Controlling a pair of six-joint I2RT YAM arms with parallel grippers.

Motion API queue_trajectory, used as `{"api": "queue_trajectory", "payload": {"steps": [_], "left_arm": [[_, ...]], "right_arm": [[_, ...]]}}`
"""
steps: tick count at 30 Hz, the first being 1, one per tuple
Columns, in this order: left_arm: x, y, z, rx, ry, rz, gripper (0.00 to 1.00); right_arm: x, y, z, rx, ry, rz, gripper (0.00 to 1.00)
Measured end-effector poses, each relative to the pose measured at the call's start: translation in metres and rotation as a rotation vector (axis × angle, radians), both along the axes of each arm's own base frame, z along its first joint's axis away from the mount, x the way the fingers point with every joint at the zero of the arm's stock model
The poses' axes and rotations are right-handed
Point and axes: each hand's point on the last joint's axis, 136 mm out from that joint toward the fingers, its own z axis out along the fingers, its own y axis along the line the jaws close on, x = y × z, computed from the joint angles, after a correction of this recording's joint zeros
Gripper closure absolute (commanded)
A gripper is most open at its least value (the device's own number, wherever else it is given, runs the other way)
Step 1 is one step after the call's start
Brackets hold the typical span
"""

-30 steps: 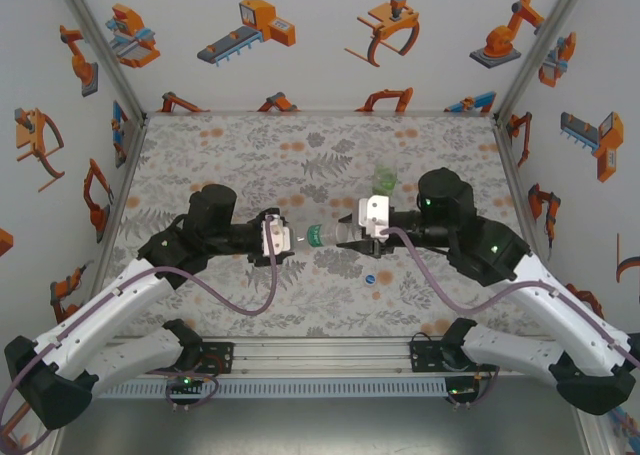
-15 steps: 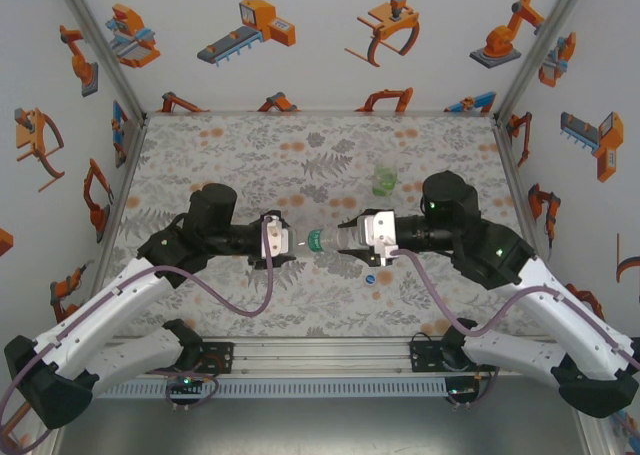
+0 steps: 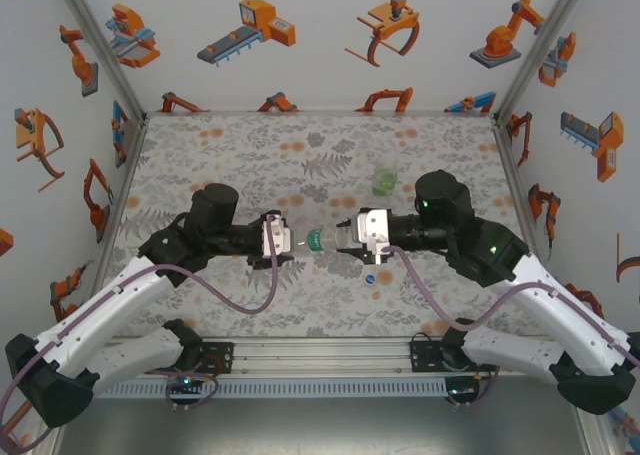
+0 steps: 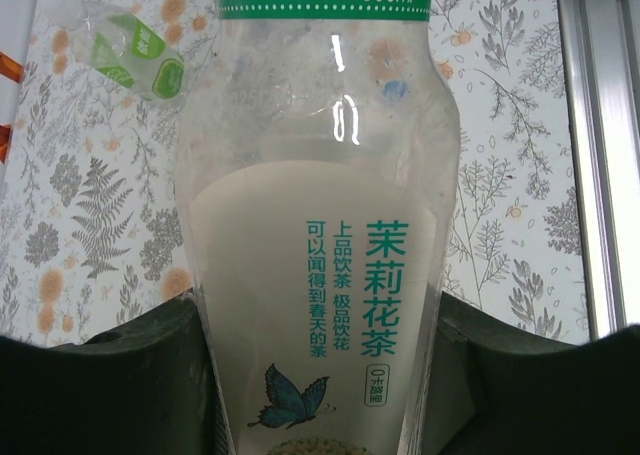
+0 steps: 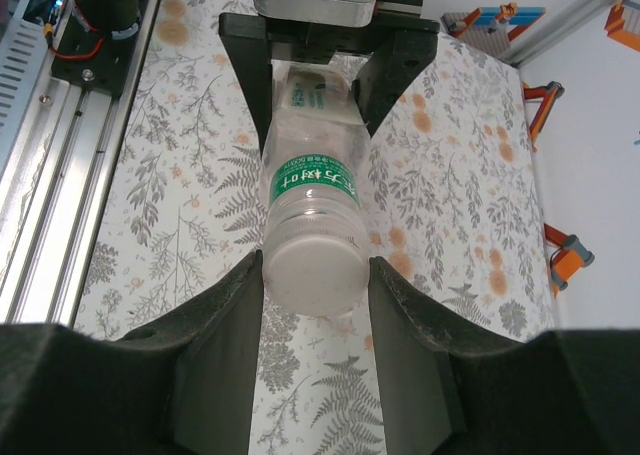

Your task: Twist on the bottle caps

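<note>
A colourless bottle point(image 3: 315, 239) with a green label band hangs tilted above the table, between the two arms. My left gripper point(image 3: 283, 240) is shut on its lower body, where the printed label point(image 4: 320, 275) sits between the jaws. My right gripper point(image 3: 343, 240) is shut on the white cap point(image 5: 312, 267) at the neck end, with a finger touching each side. A green-tinted bottle point(image 3: 384, 181) stands on the table behind the right gripper. The blue cap point(image 3: 371, 279) lies on the table just in front of it. The green cap and the other colourless bottle are out of view.
The flowered table mat point(image 3: 230, 155) has open room at the back left. An aluminium rail point(image 3: 320, 355) runs along the near edge between the arm bases. White enclosure walls stand on the other three sides.
The right wrist has rolled about the bottle's axis, so its white mount swung towards the front. The bottle and the left gripper have stayed in place.
</note>
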Motion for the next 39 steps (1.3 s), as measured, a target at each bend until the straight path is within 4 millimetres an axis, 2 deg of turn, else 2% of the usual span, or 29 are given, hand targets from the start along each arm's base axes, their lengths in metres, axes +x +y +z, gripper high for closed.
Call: {"api": "queue_trajectory", "payload": {"steps": [7, 13, 30, 39], "left_arm": [[0.005, 0.002, -0.001, 0.011, -0.011, 0.028, 1.00], [0.010, 0.006, 0.000, 0.018, -0.030, 0.061, 1.00], [0.008, 0.009, 0.007, -0.007, -0.050, 0.062, 1.00], [0.021, 0.014, 0.004, 0.006, -0.069, 0.138, 1.00]], "right_arm": [[0.008, 0.002, -0.002, 0.030, 0.054, -0.061, 1.00], [0.021, 0.001, -0.001, 0.126, 0.175, -0.176, 1.00], [0.044, -0.001, 0.008, 0.344, 0.747, -0.406, 1.00], [0.076, -0.005, -0.009, 0.476, 1.123, -0.638, 1.00]]}}
